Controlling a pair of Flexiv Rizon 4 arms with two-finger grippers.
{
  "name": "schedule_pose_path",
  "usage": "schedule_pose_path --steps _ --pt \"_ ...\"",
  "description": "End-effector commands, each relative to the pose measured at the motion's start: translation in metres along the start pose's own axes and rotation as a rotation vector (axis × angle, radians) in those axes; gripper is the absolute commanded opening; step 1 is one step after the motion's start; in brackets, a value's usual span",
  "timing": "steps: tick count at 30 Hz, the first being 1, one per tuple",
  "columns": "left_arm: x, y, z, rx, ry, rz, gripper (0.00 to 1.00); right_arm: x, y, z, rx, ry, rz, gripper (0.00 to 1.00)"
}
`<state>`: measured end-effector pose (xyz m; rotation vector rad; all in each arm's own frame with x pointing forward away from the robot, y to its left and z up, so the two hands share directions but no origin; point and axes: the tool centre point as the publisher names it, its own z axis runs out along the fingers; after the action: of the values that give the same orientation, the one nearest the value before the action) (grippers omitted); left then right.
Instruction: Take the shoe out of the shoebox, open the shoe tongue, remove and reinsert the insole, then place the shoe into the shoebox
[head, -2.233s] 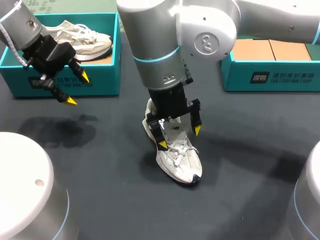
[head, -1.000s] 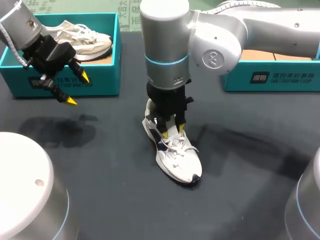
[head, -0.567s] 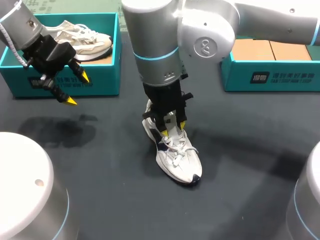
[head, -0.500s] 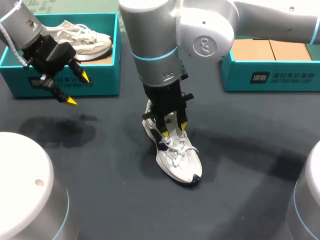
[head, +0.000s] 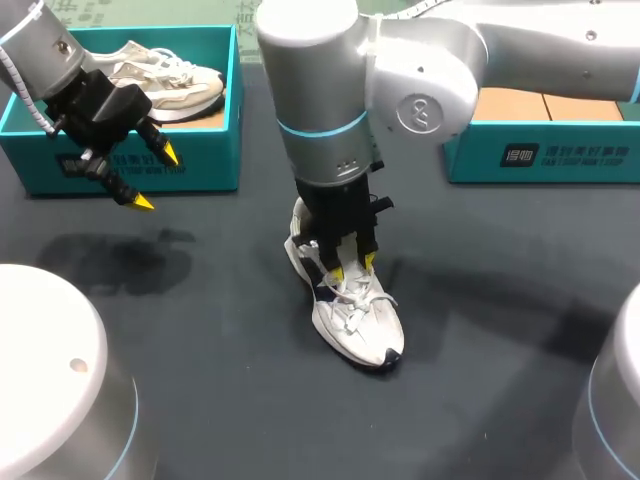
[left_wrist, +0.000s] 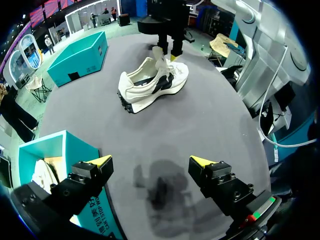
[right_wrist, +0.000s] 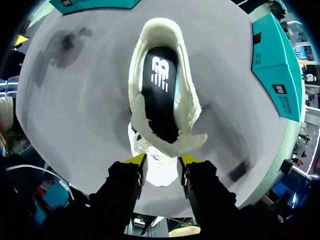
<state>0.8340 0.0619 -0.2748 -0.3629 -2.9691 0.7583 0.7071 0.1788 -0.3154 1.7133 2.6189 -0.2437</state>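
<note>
The white shoe (head: 352, 310) lies mid-desk on the dark grey desk (head: 200, 330), toe at 5 o'clock and heel at 11, the heel hidden behind the right arm, whose right gripper (head: 353, 267) is closing around the raised tongue (left_wrist: 159, 56), while the left gripper (head: 157, 178) hangs spread wide at 10 o'clock before the teal shoebox (head: 215, 150).

A dark grey, matte tabletop (head: 200, 380) fills the head view, plain and unpatterned. Light from above lays 2 soft shadows on it: a blotchy patch (head: 125, 255) at the left and a broad band (head: 500, 290) toward the right.
</note>
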Motion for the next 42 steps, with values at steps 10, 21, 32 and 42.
schedule_pose_path --steps 10,21,32,42 --pt "0.0 0.0 0.0 -0.003 0.0 0.0 1.0 -0.004 0.059 0.03 0.02 0.058 -0.105 0.34" --pt "0.0 0.0 0.0 -0.003 0.0 0.0 1.0 0.0 0.037 -0.011 0.01 -0.048 -0.105 0.31" --pt "0.0 0.0 0.0 -0.003 0.0 0.0 1.0 -0.008 0.06 0.029 -0.005 0.03 -0.167 0.33" --pt "0.0 0.0 0.0 -0.003 0.0 0.0 1.0 -0.009 0.052 -0.001 -0.015 -0.01 -0.193 0.3"
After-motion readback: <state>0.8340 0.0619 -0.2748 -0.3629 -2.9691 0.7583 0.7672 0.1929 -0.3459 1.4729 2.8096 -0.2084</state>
